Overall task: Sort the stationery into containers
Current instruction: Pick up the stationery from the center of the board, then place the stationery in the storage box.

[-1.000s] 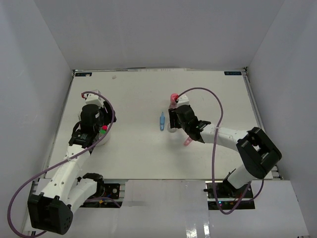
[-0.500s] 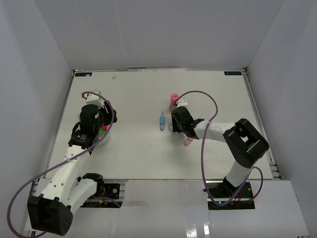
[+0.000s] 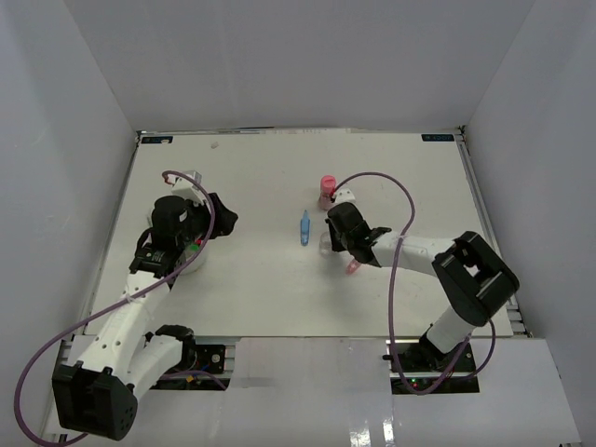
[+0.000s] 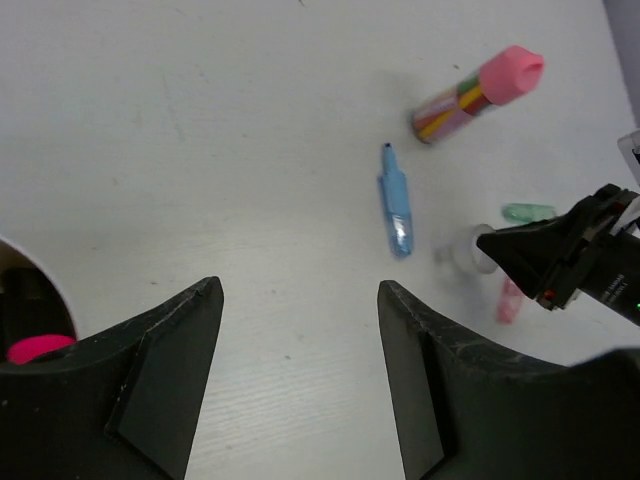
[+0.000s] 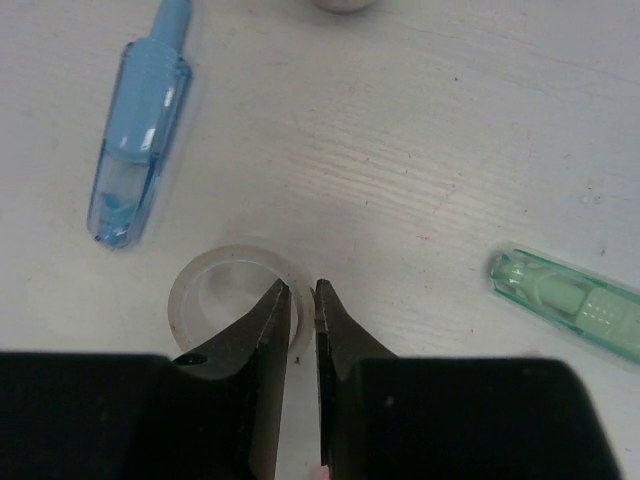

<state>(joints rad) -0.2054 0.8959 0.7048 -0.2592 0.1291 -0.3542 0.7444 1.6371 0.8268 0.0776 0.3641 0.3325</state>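
In the right wrist view my right gripper [image 5: 301,288] is shut on the wall of the clear tape roll [image 5: 225,290], one finger inside the ring and one outside. The roll lies flat on the table. A blue pen [image 5: 135,170] lies to its left and a green highlighter [image 5: 570,305] to its right. From above, the right gripper [image 3: 331,237] sits between the blue pen [image 3: 304,226] and a pink highlighter [image 3: 354,267], below the pink cylinder [image 3: 327,186]. My left gripper [image 4: 300,290] is open and empty over bare table, beside the white cup [image 4: 45,272], which holds a pink item [image 4: 35,348].
White walls enclose the table on three sides. The white cup [image 3: 194,265] stands at the left, partly under the left arm. Purple cables loop over both arms. The pink cylinder [image 4: 480,90] stands upright at the far right of the left wrist view.
The right gripper has shut on the tape roll's wall. The left gripper has swung to the right, away from over the cup.
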